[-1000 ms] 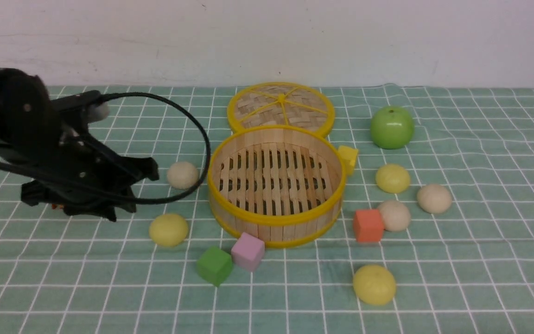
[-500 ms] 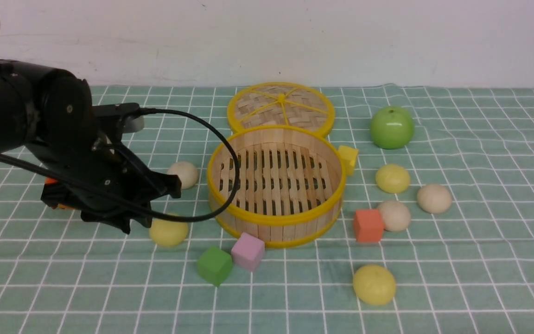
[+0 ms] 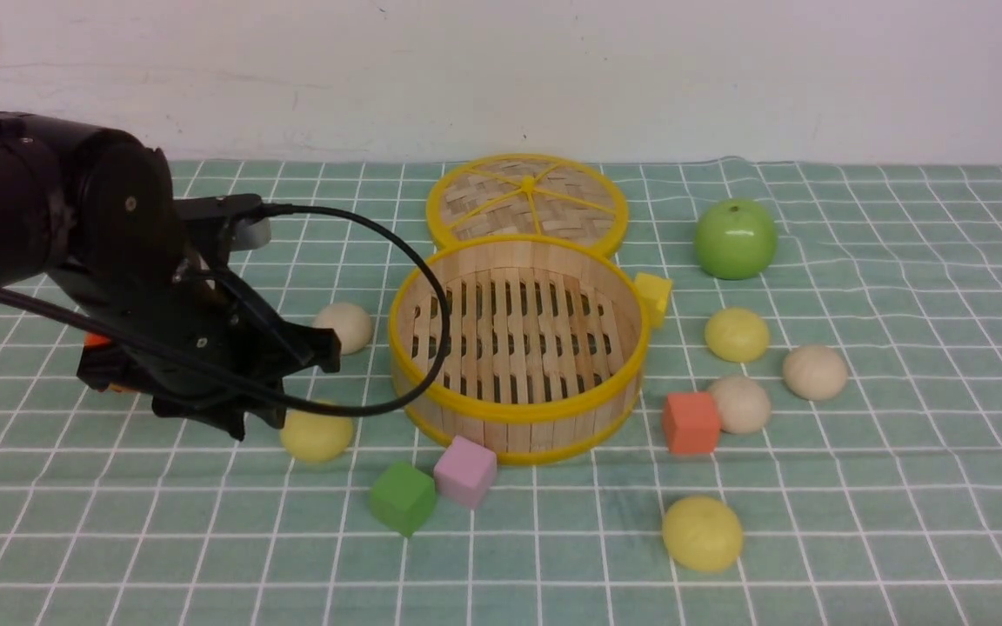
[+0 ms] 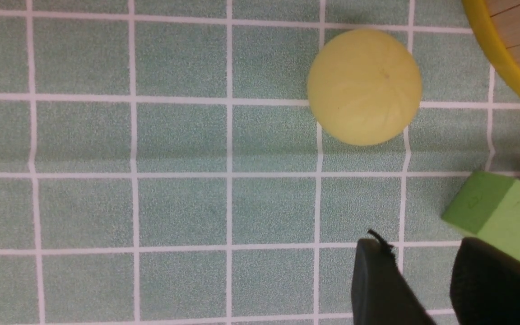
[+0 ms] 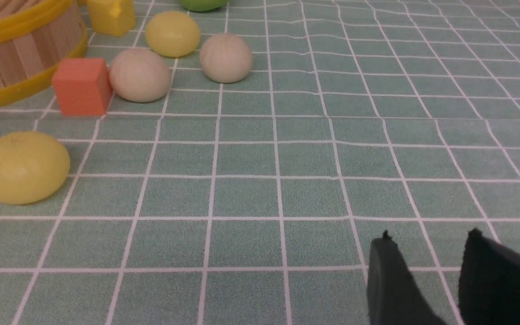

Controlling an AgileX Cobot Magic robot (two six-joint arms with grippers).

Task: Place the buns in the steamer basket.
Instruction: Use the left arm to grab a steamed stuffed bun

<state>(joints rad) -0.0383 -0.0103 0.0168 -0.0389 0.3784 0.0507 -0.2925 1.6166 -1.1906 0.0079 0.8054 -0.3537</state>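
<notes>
Left tool (image 4: 420, 253) (jaws apart) near yellow bun (image 4: 364, 88), bare cloth (image 4: 269, 207) between

Green cloth (image 3: 901, 522), white grid
Buns (image 3: 702, 533) were yellow or beige; basket (image 3: 518, 416) tan, yellow-rimmed; apple (image 3: 735, 239) glossy green.

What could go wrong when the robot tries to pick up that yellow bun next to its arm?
1. The yellow bun is round and smooth, so the open left end effector might nudge it and send it rolling.
2. The green cube lies close to the end effector and could get bumped.
3. The arm's black cable loops across the rim of the steamer basket in the front view and might catch on it.
</notes>
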